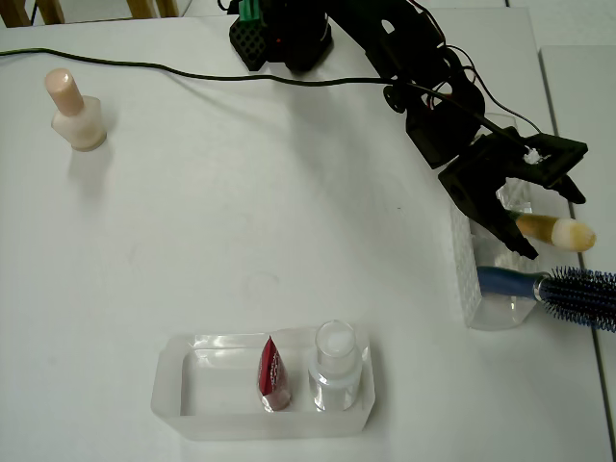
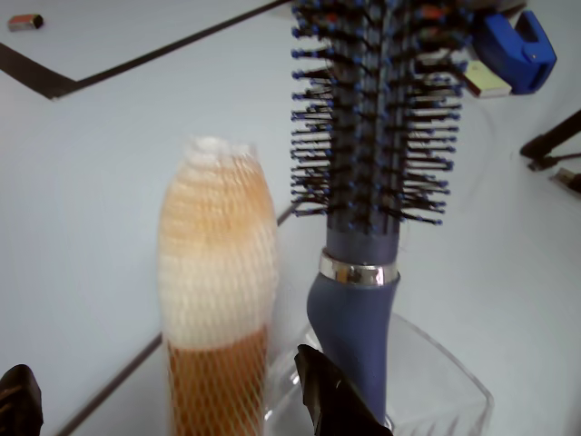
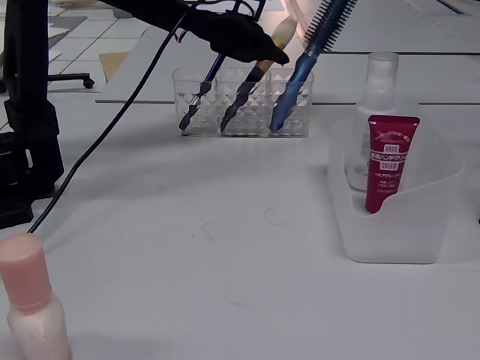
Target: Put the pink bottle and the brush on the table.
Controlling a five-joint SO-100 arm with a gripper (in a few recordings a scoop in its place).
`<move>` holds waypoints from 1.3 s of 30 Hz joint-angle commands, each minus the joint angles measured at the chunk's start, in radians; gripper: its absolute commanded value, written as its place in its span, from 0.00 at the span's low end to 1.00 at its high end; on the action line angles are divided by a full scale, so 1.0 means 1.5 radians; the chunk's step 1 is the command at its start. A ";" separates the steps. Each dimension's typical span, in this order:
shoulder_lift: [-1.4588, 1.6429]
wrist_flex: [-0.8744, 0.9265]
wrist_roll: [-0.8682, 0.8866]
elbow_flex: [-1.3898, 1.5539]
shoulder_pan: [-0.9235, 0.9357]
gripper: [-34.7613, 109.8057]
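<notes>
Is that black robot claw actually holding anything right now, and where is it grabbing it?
It cannot be told for sure. The gripper sits around the makeup brush, just below its cream bristle tip, in the clear organizer; whether the jaws are clamped on it is unclear.

The overhead view looks straight down on the white table (image 1: 289,192) from rather far; the arm base is at 12 o'clock, the clear organizer (image 1: 472,279) at 3 o'clock, the frosted tray (image 1: 173,385) at 6 o'clock, the pink bottle (image 1: 75,111) at 10 o'clock.

The fixed view stands low at the table edge, near the pink bottle (image 3: 31,304), and faces across the table toward the organizer (image 3: 244,105) at 12 o'clock.

The wrist view is very close, facing the brush (image 2: 218,291) and the blue hairbrush (image 2: 372,182).

All three views share the brush and the hairbrush.
</notes>
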 commanded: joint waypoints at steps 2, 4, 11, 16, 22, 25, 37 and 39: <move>-0.020 -0.033 -0.012 -0.051 -0.003 0.54; -0.035 -0.043 -0.013 -0.059 -0.003 0.54; -0.054 -0.059 -0.013 -0.072 -0.003 0.50; -0.052 -0.058 -0.013 -0.072 -0.003 0.43; -0.045 -0.044 -0.014 -0.072 -0.003 0.36; -0.041 -0.035 -0.014 -0.072 -0.003 0.33; -0.030 -0.012 -0.011 -0.072 -0.004 0.27; -0.028 -0.009 -0.011 -0.071 -0.004 0.26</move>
